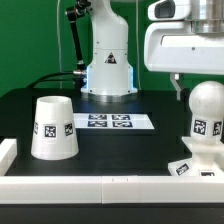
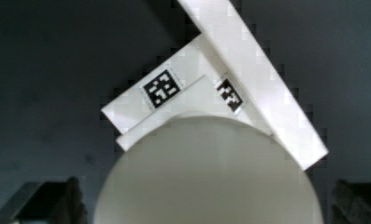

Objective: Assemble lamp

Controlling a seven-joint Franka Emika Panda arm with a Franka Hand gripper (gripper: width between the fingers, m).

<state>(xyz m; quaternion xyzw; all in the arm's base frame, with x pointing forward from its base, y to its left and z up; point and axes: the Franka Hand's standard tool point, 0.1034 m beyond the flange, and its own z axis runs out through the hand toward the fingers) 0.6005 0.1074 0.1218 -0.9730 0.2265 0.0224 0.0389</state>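
The gripper hung over the lamp bulb with its jaws apart. In the wrist view its two dark fingers showed on either side of the bulb's round head, with a strip of dark table between each finger and the white surface, so nothing was gripped.

The marker board lay flat on the black table in front of the robot's pedestal. Well off to the exterior view's right of the marker board, and nearer the camera, the bulb stood upright on the low square lamp base. A tag faced the camera on the bulb's neck and another on the base's sloped side. From the wrist view, two of the base's tags showed on adjoining slopes past the bulb's head. The base sat right against the white rail that bordered the table on the camera's side of the marker board; whether the bulb was fully seated in the base could not be told.

To the exterior view's left of the marker board, just beside it and apart from the other two pieces, the tapered lamp shade stood on its wide end with the narrow end up, three tags showing on its wall.
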